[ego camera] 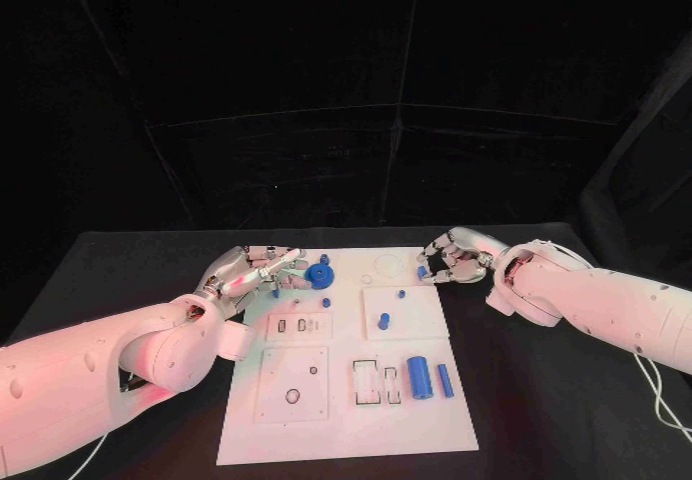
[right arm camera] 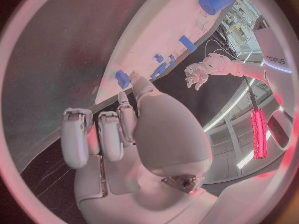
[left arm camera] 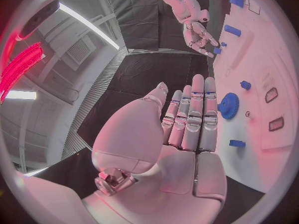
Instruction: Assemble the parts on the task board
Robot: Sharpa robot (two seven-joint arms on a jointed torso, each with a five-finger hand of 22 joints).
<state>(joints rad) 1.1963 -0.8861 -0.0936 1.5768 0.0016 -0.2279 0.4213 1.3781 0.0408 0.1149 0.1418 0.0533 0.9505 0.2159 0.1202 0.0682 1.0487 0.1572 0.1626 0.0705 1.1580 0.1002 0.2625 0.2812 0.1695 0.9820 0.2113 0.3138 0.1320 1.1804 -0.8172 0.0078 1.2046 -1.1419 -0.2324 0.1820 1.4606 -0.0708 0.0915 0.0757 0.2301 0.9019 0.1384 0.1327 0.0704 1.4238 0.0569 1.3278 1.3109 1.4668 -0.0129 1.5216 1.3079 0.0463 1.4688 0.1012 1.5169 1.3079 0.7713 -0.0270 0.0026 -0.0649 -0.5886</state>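
The task board (ego camera: pixel 346 400) lies on the black table (ego camera: pixel 130 270), and everything here is placed against it. At its far left corner the left hand (ego camera: pixel 257 268) hovers with its fingers (left arm camera: pixel 194 115) stretched out straight and close together, holding nothing. Just beside those fingertips, on the board, sits a blue gear (ego camera: pixel 320 274), with a small blue peg (ego camera: pixel 326 301) nearer the board's middle. At the far right corner the right hand (ego camera: pixel 450 258) has its fingers curled in, and a small blue part (ego camera: pixel 423 271) sits at its fingertips; whether it is pinched or only touched cannot be told. A blue cylinder (ego camera: pixel 418 377) and a thinner blue pin (ego camera: pixel 444 380) lie on the board's near right portion.
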